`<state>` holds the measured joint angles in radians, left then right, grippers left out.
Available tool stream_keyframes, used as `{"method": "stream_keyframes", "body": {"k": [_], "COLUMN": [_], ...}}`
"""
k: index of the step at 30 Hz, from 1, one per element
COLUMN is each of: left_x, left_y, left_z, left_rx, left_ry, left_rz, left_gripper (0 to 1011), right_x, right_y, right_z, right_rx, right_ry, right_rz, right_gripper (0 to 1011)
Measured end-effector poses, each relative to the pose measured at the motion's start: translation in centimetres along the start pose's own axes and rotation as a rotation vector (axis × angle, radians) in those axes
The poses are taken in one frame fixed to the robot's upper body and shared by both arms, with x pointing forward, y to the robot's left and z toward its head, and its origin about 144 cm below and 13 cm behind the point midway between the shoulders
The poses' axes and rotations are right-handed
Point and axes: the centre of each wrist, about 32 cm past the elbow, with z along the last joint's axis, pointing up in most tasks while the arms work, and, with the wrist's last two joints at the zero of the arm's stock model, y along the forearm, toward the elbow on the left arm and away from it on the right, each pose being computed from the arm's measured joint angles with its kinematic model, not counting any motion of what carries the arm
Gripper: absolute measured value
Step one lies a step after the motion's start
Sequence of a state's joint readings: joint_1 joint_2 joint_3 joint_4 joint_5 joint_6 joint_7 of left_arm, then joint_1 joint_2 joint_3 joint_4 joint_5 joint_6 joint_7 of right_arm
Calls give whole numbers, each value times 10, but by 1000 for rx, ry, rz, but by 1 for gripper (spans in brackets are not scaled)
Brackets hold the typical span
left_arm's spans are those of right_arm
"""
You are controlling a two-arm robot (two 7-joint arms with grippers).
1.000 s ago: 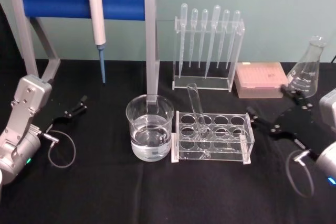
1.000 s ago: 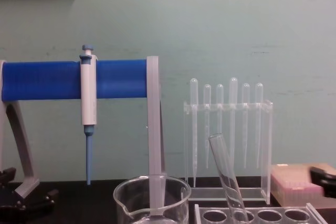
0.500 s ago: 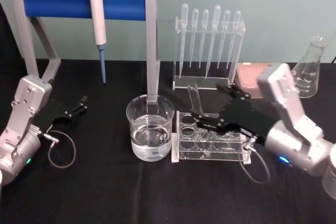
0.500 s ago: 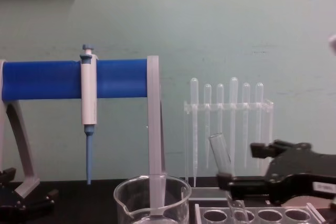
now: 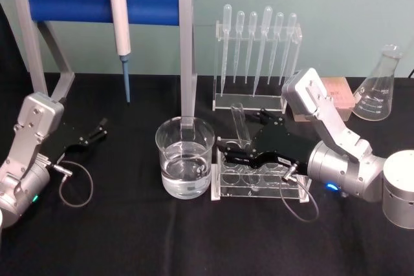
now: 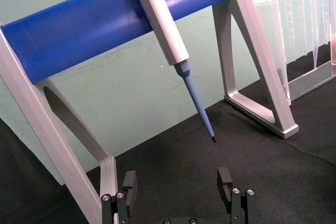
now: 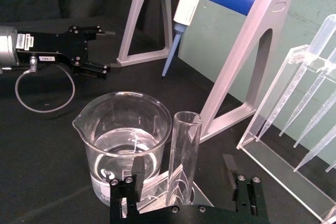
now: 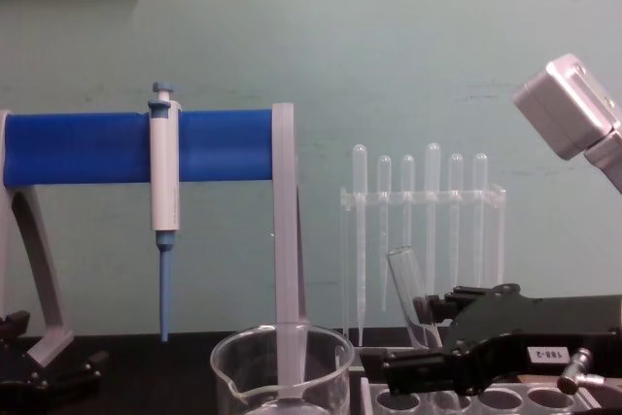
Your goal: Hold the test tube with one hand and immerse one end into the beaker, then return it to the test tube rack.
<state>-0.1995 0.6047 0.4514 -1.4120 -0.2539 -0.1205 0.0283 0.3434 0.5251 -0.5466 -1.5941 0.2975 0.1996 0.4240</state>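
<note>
On black tabletop (image 5: 129,237), the rack's (image 5: 301,187) leaning tube (image 5: 238,118) is flanked by the right gripper's (image 5: 241,136) spread fingers (image 7: 138,170); the left gripper (image 5: 97,130) is parked left of the rack, fingers released.

A clear, round-bottomed test tube (image 5: 240,123) leans in the left end of the transparent test tube rack (image 5: 255,189), just right of centre in the head view, its open rim tilted up and left. The right gripper (image 7: 184,164) brackets it, jaws apart on either side. The spouted beaker (image 5: 184,156), part-filled with clear liquid, stands just left of the rack.
</note>
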Motion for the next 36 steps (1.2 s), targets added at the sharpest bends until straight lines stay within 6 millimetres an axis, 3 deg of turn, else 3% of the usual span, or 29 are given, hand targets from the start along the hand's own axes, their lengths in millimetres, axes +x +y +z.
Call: {"method": "stream_keyframes", "body": {"k": [7, 23, 36], "left_x": [0, 0, 0], "left_y": [0, 0, 0], "left_z": [0, 0, 0], "left_rx": [0, 0, 0], "left_ry": [0, 0, 0], "left_rz": [0, 0, 0], "left_gripper": [1000, 1000, 1000], "right_x": [-3, -7, -11], "right_y": [-2, -8, -30], "right_z": [4, 4, 11], "right_rx": [10, 45, 176], "right_ry": [11, 44, 101], "right_rz": [0, -12, -50], "right_gripper": [784, 256, 226]}}
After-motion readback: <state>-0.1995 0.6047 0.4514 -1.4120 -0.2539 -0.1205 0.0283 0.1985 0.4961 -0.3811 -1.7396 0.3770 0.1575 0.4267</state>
